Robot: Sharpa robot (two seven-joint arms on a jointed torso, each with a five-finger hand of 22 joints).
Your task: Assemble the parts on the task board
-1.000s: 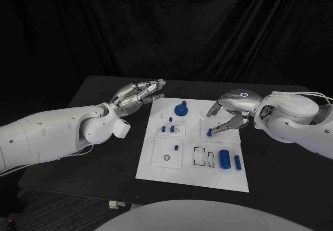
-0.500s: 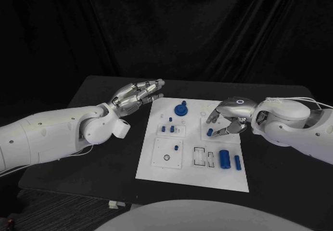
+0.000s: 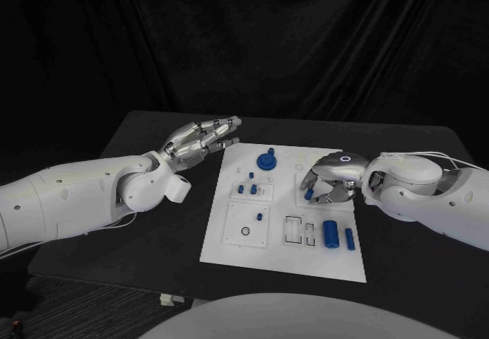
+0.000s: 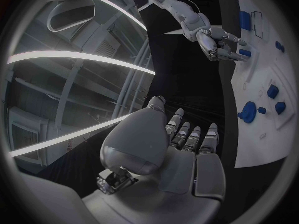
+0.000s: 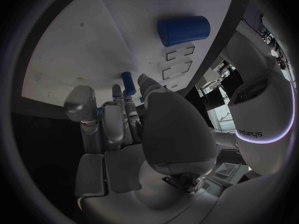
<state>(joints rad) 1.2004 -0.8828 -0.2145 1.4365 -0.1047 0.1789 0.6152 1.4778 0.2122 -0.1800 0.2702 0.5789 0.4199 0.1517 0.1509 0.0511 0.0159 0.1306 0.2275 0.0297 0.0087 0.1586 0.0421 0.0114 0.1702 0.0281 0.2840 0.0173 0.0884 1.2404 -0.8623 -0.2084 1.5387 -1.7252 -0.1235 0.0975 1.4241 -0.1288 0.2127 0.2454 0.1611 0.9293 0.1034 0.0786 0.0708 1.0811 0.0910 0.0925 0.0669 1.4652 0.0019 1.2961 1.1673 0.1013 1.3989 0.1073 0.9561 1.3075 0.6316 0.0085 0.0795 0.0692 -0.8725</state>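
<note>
The white task board (image 3: 230, 244) lies in the middle of the black table. My right hand (image 3: 328, 182) hangs low over the board's right side, fingers curled in around a small upright blue peg (image 3: 309, 192). In the right wrist view, that peg (image 5: 127, 79) stands between the thumb and a fingertip (image 5: 116, 89) but is not yet pinched. My left hand (image 3: 204, 141) hovers beside the board's far left corner, fingers apart, holding nothing. The left wrist view shows my left hand (image 4: 181, 149), and beyond it my right hand (image 4: 218, 41) at the peg (image 4: 244, 52).
A round blue knob (image 3: 266, 162) stands at the board's far edge, with two short pegs (image 3: 246, 189) nearer. A thick blue cylinder (image 3: 329, 234) and a slim rod (image 3: 348, 239) lie at the near right. Bare black table (image 3: 122, 233) borders the board's left side.
My right hand has moved left and down over the board, and its fingers are now around the small peg, about as open as before. The left hand has stayed put.
</note>
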